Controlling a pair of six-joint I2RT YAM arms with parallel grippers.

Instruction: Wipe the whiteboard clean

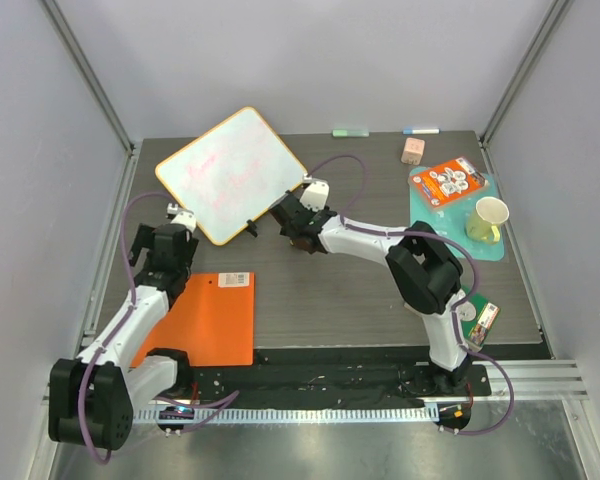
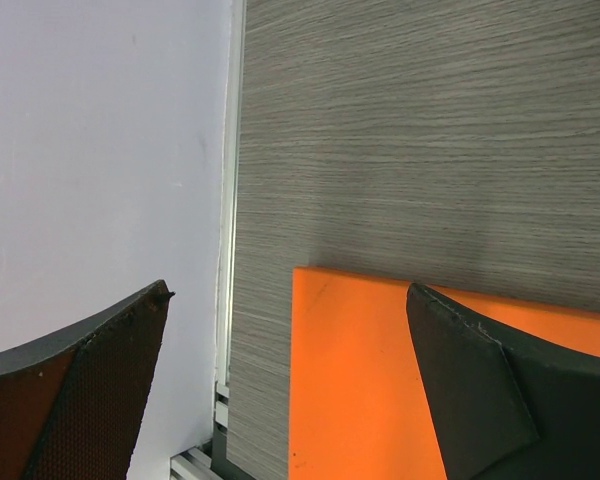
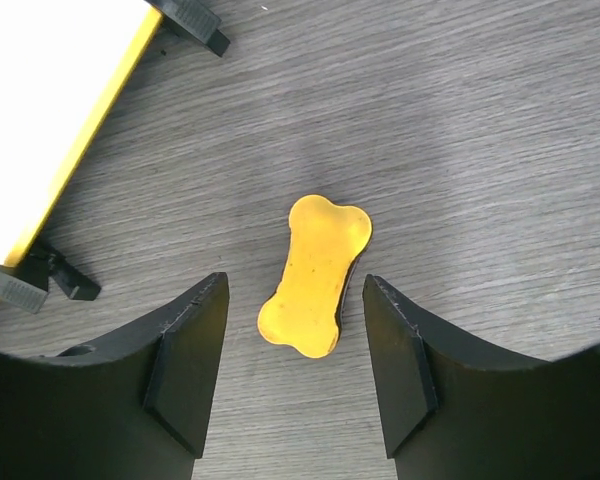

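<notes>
right gripper (image 3: 295, 283) fingers stand apart, a yellow bone-shaped block (image 3: 317, 275) lying between them on the table (image 3: 480, 150). the whiteboard (image 3: 50, 90) lies just ahead-left of it. left gripper (image 2: 290, 292) also gapes, above an orange sheet (image 2: 360, 380).

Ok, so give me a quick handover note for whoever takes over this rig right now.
Left gripper: fingers open, empty, over the orange sheet at the table's left edge.
Right gripper: fingers open, straddling a yellow bone-shaped block, probably the eraser, lying beside the whiteboard; not gripped.
Done: nothing wiped yet; the pink marks are on the board.
Left: grip the block, then wipe the marks.
</notes>
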